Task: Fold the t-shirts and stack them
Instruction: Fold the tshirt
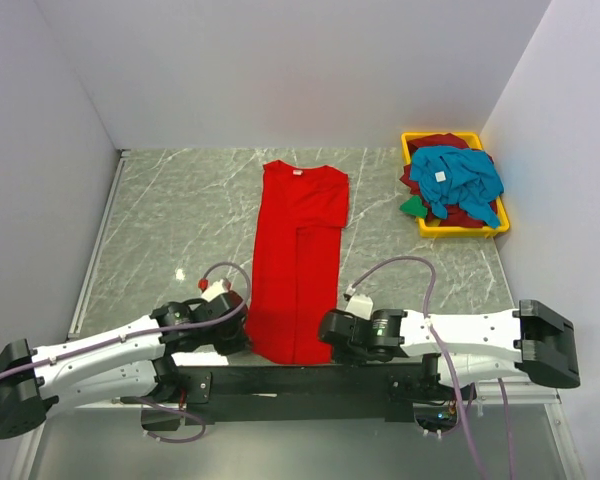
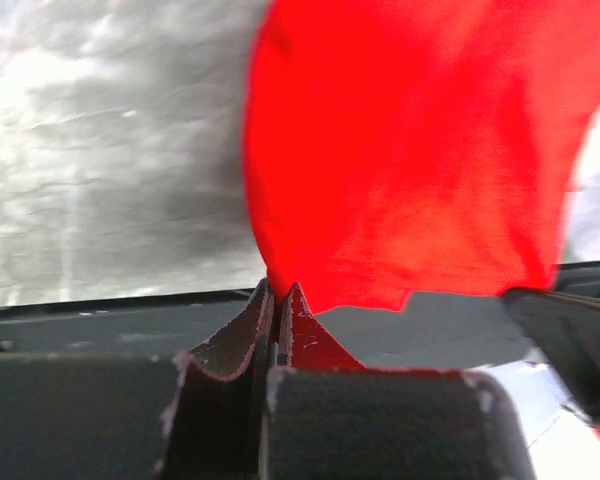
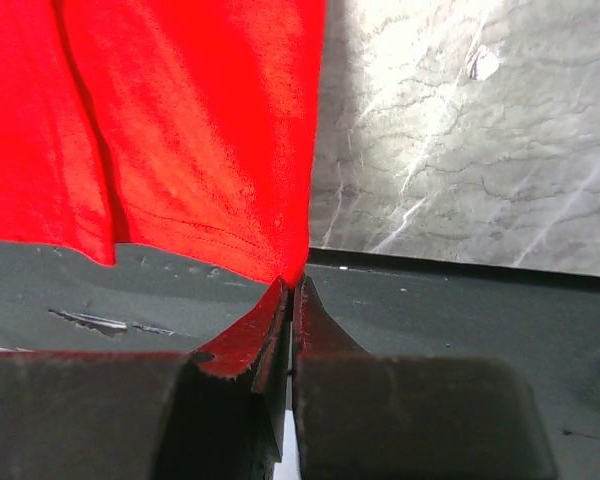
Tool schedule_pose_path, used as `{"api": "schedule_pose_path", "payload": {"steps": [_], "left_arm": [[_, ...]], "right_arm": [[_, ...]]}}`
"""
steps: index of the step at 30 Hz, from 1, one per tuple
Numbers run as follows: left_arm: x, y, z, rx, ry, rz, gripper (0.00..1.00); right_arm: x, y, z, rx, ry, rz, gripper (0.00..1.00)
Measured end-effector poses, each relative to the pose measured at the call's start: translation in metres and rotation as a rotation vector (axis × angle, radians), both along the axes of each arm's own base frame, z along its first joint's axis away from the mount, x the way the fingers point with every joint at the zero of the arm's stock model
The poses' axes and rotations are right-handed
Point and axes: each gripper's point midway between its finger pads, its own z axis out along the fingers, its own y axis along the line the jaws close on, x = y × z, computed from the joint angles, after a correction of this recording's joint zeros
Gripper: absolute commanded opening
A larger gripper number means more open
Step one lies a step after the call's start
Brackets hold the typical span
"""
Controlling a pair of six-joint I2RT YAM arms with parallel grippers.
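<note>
At table centre, red shirt lies flat as a long narrow strip, collar far, hem at near edge. L gripper is pinched tight on hem's left corner, and R gripper on its right corner, cloth betw. each pair of fingers. Far right, teal shirt w/ white tag tops maroon shirt and green shirt in bin.

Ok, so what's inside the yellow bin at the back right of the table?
A teal-blue t-shirt with a white tag lies on top, over dark maroon cloth; a green corner pokes out at one side. The floor of the yellow bin and anything lower are covered.
</note>
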Motion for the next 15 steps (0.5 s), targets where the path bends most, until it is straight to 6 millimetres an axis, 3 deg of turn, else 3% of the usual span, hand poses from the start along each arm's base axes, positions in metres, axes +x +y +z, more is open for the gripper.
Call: {"api": "schedule_pose_path", "payload": {"steps": [6,11,15], "left_arm": [[0.019,-0.015,0.022,-0.014,-0.059,0.018,0.0],[0.033,-0.021,0.019,0.055,-0.071,0.011,0.0],[0.06,-0.027,0.027,0.078,-0.104,0.024,0.0]], "right_arm": [[0.015,0.001,0.013,-0.004,-0.033,-0.008,0.0],[0.047,-0.009,0.018,-0.02,-0.064,-0.045,0.0],[0.073,-0.015,0.026,-0.032,-0.09,-0.058,0.0]]}}
